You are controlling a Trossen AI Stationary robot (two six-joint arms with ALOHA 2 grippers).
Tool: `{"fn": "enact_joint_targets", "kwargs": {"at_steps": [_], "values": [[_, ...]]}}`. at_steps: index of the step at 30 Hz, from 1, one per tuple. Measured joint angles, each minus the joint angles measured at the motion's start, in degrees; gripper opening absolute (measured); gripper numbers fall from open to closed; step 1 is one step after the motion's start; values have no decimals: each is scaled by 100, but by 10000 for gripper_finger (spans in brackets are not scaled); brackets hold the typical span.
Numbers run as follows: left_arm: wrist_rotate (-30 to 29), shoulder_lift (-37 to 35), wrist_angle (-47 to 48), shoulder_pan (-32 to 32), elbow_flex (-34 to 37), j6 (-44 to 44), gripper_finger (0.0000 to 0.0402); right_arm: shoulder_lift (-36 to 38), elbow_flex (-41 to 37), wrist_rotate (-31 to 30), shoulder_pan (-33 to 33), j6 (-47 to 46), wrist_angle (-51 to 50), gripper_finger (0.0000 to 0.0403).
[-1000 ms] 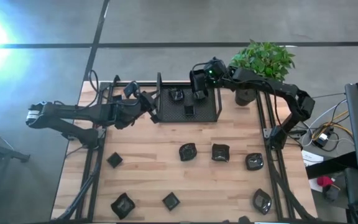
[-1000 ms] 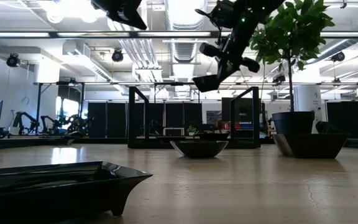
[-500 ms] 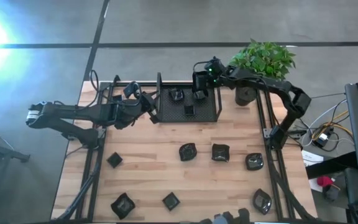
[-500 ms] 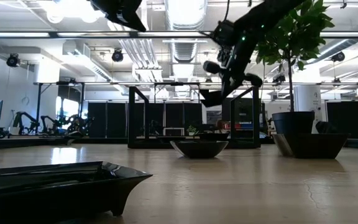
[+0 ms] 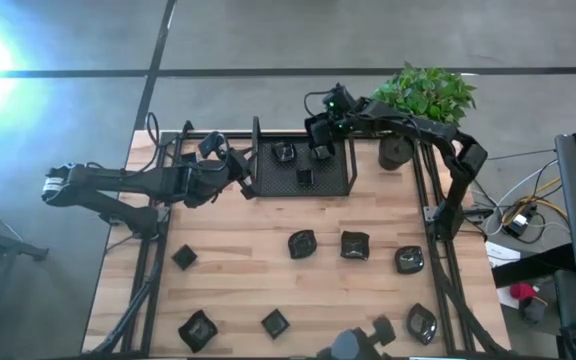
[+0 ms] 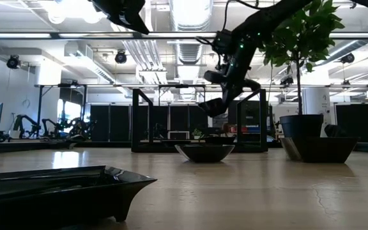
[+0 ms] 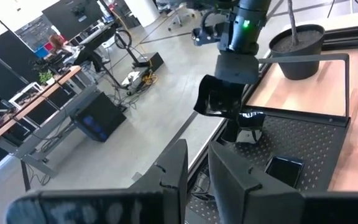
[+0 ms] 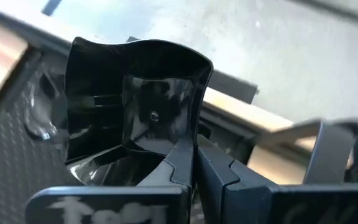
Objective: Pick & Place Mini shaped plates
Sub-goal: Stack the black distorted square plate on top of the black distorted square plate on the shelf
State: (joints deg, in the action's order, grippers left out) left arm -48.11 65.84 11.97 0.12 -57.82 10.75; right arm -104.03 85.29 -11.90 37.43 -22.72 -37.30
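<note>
Right gripper [image 8: 194, 163] is pinched tight on a mini plate's [image 8: 132, 106] rim, so the plate sticks out ahead of it, over the mesh tray's [image 5: 300, 186] 1 o'clock corner. Left gripper [image 7: 196, 169] sits slightly apart at the tray's 9 o'clock side. Only the low view shows the plate [image 6: 214, 106] hanging in the air.

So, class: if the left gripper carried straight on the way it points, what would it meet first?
Probably the mesh tray. The left gripper points at the tray's far corner, where the right gripper hangs with a plate. Depth is unclear, so it might meet that plate first.
</note>
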Motion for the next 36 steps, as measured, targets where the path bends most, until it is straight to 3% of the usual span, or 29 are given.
{"fn": "enact_joint_targets", "kwargs": {"at_steps": [6,11,18,26,36], "values": [[1,0,16,0,0,-5,62,0,212,120,10,1226,1,8],[1,0,67,0,0,-32,62,0,254,715,70,2617,-64,8],[1,0,66,0,0,-47,62,-46,250,809,92,4264,-176,8],[1,0,66,0,0,-180,62,-89,267,784,309,2413,-393,8],[1,0,61,2,0,-283,62,-616,820,786,332,2819,-530,8]]}}
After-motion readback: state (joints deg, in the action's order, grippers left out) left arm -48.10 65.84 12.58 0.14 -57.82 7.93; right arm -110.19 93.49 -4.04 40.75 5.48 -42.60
